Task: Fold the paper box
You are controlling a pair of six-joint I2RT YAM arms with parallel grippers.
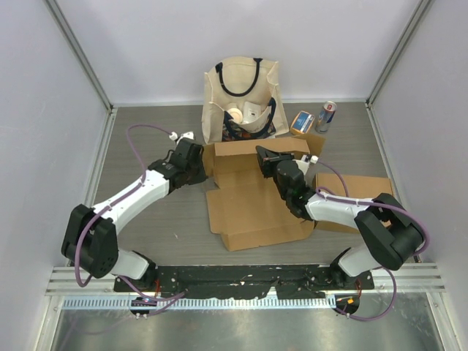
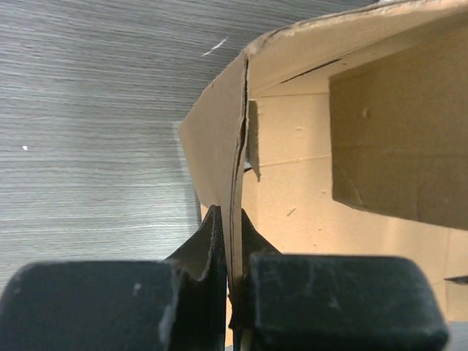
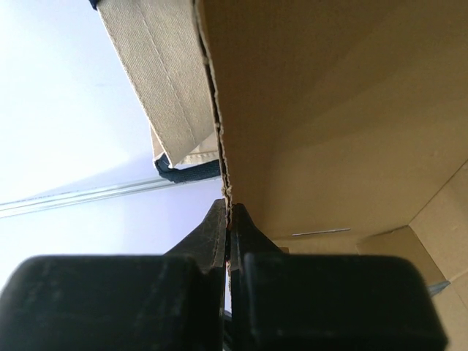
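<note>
The paper box (image 1: 252, 208) is a brown cardboard blank lying partly unfolded mid-table, its back wall raised. My left gripper (image 1: 204, 167) is at the box's left rear corner. In the left wrist view it (image 2: 232, 221) is shut on the thin edge of an upright side flap (image 2: 219, 146). My right gripper (image 1: 265, 158) is at the raised back wall. In the right wrist view it (image 3: 229, 212) is shut on that wall's ragged edge (image 3: 329, 110). The box's floor and near flaps lie flat towards the arm bases.
A beige tote bag (image 1: 241, 91) stands just behind the box and also shows in the right wrist view (image 3: 157, 80). A small orange-and-blue carton (image 1: 302, 122) and a can (image 1: 326, 115) sit at the back right. Another flat cardboard piece (image 1: 355, 191) lies under the right arm.
</note>
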